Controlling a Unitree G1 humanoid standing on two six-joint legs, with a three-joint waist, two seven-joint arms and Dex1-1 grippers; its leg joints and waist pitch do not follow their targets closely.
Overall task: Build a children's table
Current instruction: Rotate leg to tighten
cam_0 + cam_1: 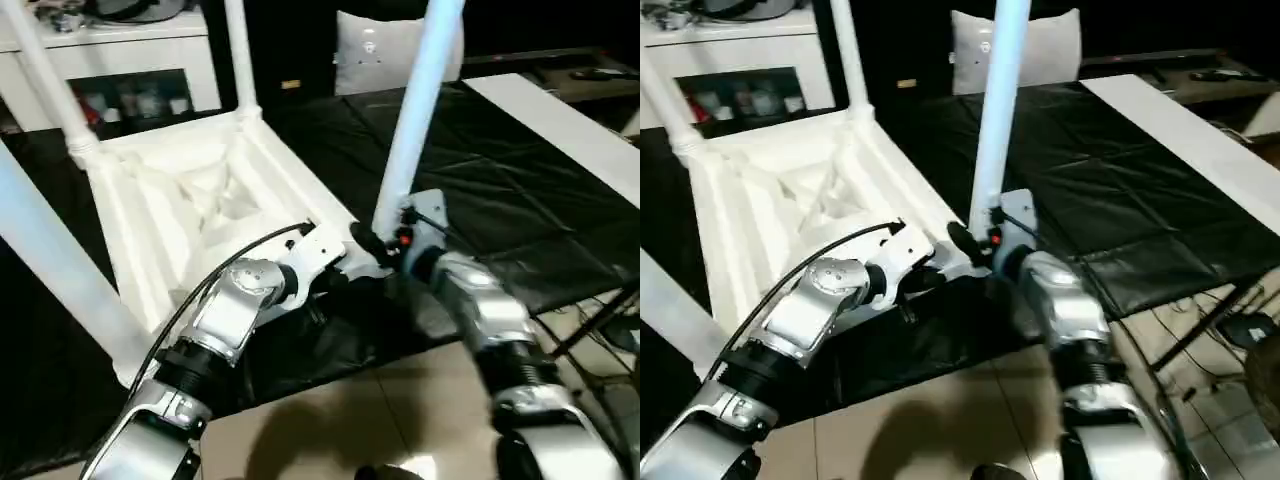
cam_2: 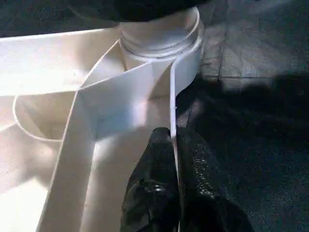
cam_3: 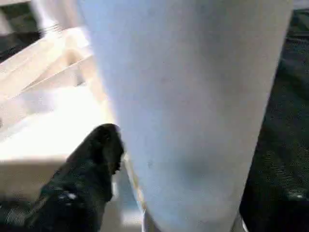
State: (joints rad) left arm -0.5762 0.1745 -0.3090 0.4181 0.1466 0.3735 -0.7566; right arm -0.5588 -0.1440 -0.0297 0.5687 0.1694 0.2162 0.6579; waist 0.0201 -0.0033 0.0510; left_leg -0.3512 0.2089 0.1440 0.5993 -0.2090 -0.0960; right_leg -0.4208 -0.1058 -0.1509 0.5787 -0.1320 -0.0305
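Left wrist view: left gripper [image 2: 175, 193] pinched tight on the thin rim wall of the tabletop [image 1: 200, 210], just short of the round corner socket [image 2: 161, 34].
Right gripper: [image 3: 145, 159] sits at the base of the near leg [image 1: 415, 110]; one black finger [image 3: 94, 159] lies against the tube, the other is hidden. Its fingers are opening.
Tabletop: upside down on the counter [image 1: 500, 200], ribs up, near corner at the counter's front edge.
Legs: four tubes stand up from the corners; far-left leg [image 1: 45, 80], far leg [image 1: 240, 60], near-left leg [image 1: 50, 260].
Handling, tabletop: hollow moulded plastic, so probably light and fairly stiff. The rim wall is thin and may flex under a pinch; ribs or socket collar look the firmer hold.
Handling, leg: smooth round tube, likely slippery. Take it low near the socket; a high hold levers the joint and could tip the light top.
Surface: black wrinkled sheet over the counter, some grip, but could bunch if the top slides.
Room: white cabinet [image 1: 120, 60] behind, white cushion [image 1: 375, 50] at the back, white board [image 1: 560, 120] to the right, tiled floor [image 1: 400, 420] below with cables at right.
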